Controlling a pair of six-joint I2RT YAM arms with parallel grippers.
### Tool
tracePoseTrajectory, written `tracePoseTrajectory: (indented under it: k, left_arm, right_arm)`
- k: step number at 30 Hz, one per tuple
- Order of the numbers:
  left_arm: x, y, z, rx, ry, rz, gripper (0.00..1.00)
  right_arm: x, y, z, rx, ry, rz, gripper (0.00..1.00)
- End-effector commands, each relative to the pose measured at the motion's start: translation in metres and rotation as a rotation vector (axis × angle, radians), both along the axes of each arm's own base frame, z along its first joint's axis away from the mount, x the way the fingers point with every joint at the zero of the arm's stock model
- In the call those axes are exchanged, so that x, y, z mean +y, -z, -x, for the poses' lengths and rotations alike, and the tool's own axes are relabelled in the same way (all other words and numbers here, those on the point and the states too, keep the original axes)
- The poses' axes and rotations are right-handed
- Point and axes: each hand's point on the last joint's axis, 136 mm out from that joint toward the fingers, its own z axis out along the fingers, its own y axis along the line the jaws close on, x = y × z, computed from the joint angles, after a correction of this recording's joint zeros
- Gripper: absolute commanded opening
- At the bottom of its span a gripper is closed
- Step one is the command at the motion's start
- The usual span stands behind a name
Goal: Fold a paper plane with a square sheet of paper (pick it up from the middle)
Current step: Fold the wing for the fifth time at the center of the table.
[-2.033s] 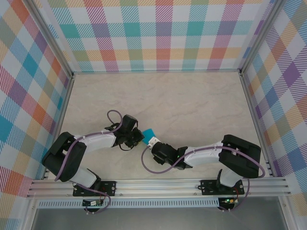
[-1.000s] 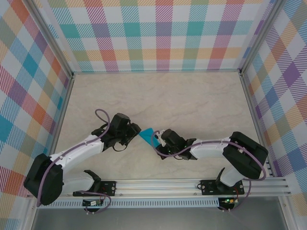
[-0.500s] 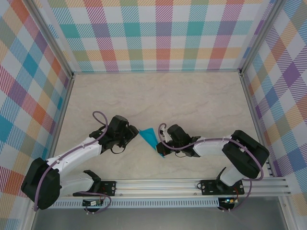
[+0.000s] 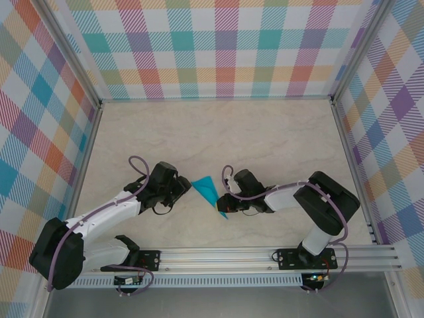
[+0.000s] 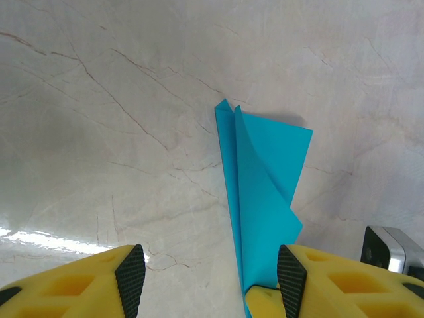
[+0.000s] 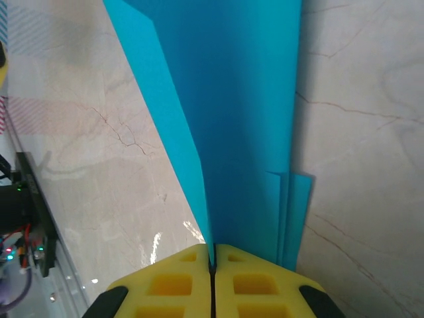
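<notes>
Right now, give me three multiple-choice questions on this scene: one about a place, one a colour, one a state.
1. Where is the paper? A) between the left arm and right arm B) against the back wall C) on the front rail
2. What colour is it? A) red B) teal-blue C) white
3. How are the right jaws? A) wide open B) shut on the paper C) shut on nothing
Answers: 1 A, it sits between the arms' tips; 2 B, plainly teal-blue; 3 B, the sheet runs into the closed jaws.
</notes>
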Motion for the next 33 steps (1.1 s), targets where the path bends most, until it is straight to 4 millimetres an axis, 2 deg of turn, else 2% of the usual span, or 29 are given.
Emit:
tracePoseTrajectory:
  k: [1,9,18,25,33]
  left_arm:
    - [0.003,0.004,-0.001,0.007,-0.010,0.008,0.57]
    - [-0.003,0.002,-0.005,-0.020,0.004,0.042,0.56]
    - [-0.017,0.002,-0.008,-0.079,0.066,0.106,0.52]
    - [-0.031,-0.001,-0.010,-0.123,0.113,0.149,0.52]
    - [-0.063,-0.009,-0.015,-0.177,0.228,0.185,0.51]
  right_arm:
    - [0.005,-0.005,0.003,0.082,-0.010,-0.070,0.07]
    - [0.007,-0.013,-0.001,0.166,0.001,-0.147,0.07]
    - [0.005,-0.008,-0.009,0.295,0.060,-0.197,0.06]
    - [-0.001,0.010,-0.009,0.377,0.114,-0.159,0.05]
    - [-0.010,0.027,-0.005,0.431,0.141,-0.071,0.05]
